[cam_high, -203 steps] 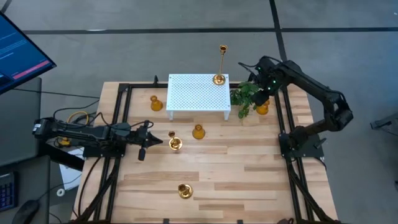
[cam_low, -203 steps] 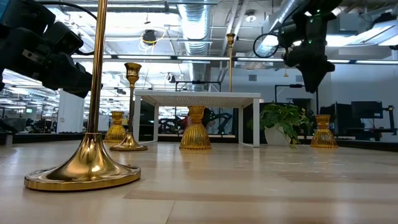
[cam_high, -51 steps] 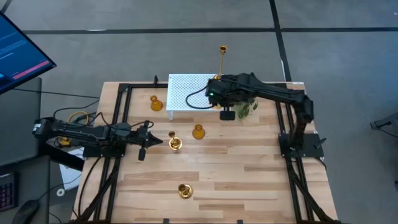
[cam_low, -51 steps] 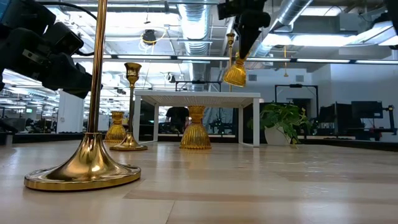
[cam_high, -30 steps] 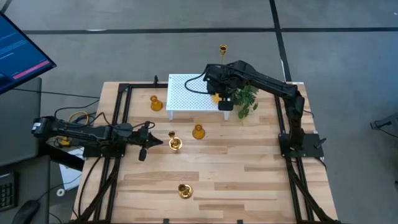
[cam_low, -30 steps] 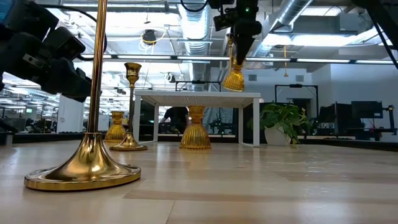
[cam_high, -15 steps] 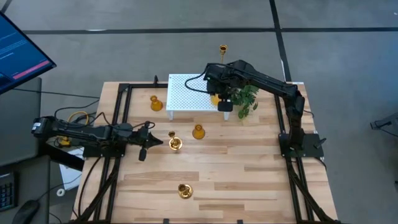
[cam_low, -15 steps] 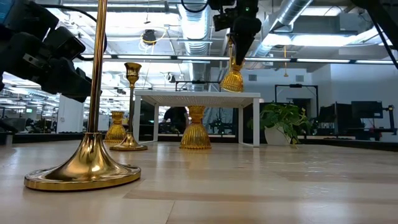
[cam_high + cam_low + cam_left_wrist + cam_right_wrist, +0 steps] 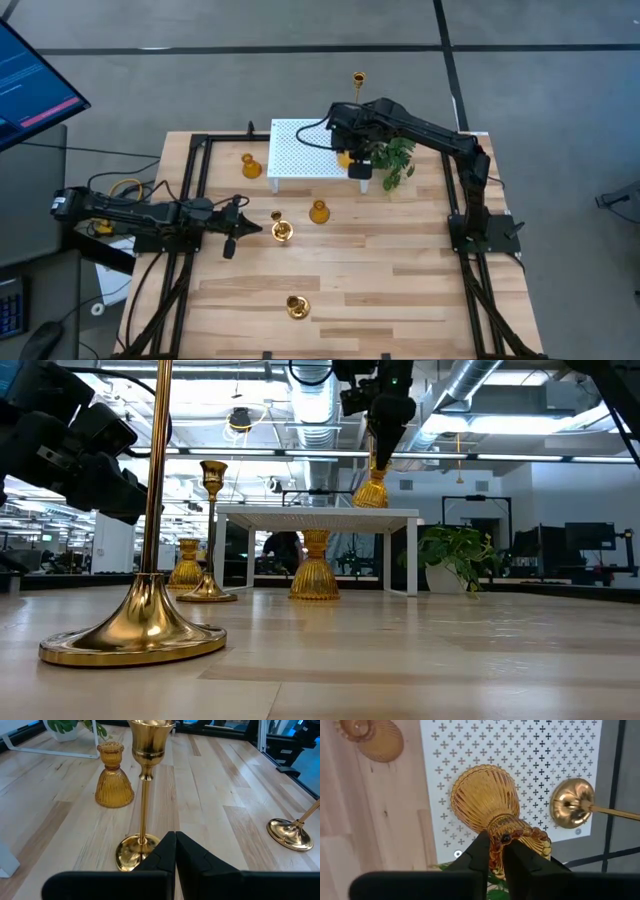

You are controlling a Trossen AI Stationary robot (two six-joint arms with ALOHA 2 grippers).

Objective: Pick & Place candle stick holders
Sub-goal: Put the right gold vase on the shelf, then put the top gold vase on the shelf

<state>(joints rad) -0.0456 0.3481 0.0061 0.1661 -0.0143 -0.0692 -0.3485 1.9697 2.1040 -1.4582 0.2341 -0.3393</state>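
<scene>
Gripping a ribbed holder (image 9: 485,800), right tool (image 9: 495,851) over white perforated stand (image 9: 300,140), wooden table (image 9: 400,270).

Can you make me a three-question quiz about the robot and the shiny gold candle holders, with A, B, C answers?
1. Where is the squat holder that the right gripper holds?
A. Over the white perforated stand
B. On the floor
C. Beside the monitor

2. What colour is the plant sprig?
A. Red
B. Green
C. Blue

3. How are the left gripper's fingers?
A. Shut on a holder
B. Wide open
C. Shut, holding nothing

Answers:
1 A: the right wrist view shows the holder's base above the stand's top, next to the tall holder's base.
2 B: its leaves are green in the high view.
3 C: the left wrist view shows the fingers pressed together, just short of the tall-stemmed holder.
</scene>
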